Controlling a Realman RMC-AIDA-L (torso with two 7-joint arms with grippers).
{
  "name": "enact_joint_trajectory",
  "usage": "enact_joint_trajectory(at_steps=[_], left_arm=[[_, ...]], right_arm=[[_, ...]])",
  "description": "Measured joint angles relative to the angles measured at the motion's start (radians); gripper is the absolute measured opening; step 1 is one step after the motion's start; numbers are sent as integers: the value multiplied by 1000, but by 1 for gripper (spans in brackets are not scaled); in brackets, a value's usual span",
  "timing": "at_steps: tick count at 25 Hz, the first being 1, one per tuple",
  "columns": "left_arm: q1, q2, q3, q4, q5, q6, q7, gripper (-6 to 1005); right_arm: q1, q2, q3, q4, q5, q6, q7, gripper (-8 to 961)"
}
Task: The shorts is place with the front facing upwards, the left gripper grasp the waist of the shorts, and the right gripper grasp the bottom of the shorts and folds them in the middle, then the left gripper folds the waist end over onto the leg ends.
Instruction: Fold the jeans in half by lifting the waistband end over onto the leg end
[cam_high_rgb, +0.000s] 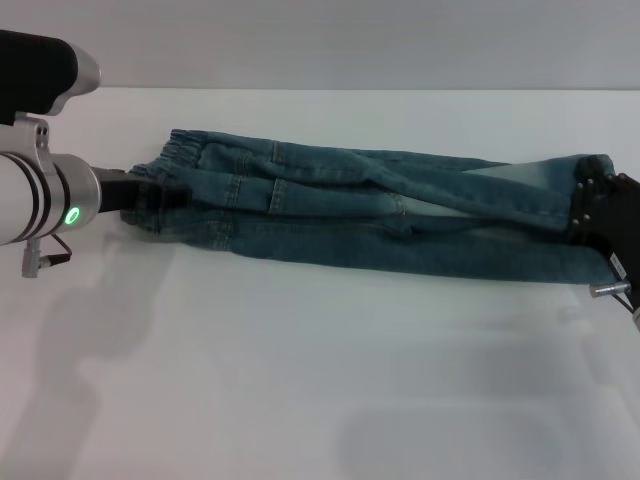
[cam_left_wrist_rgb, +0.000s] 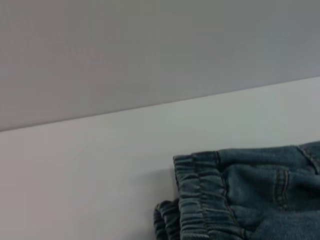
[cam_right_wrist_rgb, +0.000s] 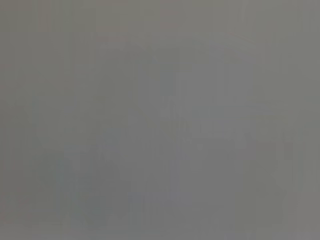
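The blue-green denim shorts (cam_high_rgb: 380, 215) lie folded lengthwise, stretched from left to right across the white table (cam_high_rgb: 320, 390). Their gathered elastic waist (cam_high_rgb: 183, 150) is at the left end, and it also shows in the left wrist view as ruched waist fabric (cam_left_wrist_rgb: 200, 195). My left gripper (cam_high_rgb: 150, 196), black with a silver wrist and green light, is shut on the near corner of the waist. The leg ends (cam_high_rgb: 588, 168) are at the right end, where my right gripper (cam_high_rgb: 590, 215) is shut on the hems. The right wrist view shows only flat grey.
The table's far edge (cam_high_rgb: 400, 92) meets a grey wall just behind the shorts. Bare tabletop spreads in front of the shorts toward me. A small silver pin (cam_high_rgb: 608, 290) sticks out below the right claw.
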Motion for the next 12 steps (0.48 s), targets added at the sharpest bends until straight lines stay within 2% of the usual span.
enact_joint_trajectory(at_steps=[3,4,12], left_arm=[[-6,1,-5,12,-7,1,3,849],[-28,1,-15,55,-10,7,7,848],[-45,1,-21,77,-8,11,7,845]], right_arm=[[1,0,0,0,0,2,0,-2],[1,0,0,0,0,2,0,-2],[-5,1,0,0,0,3,0,-1]])
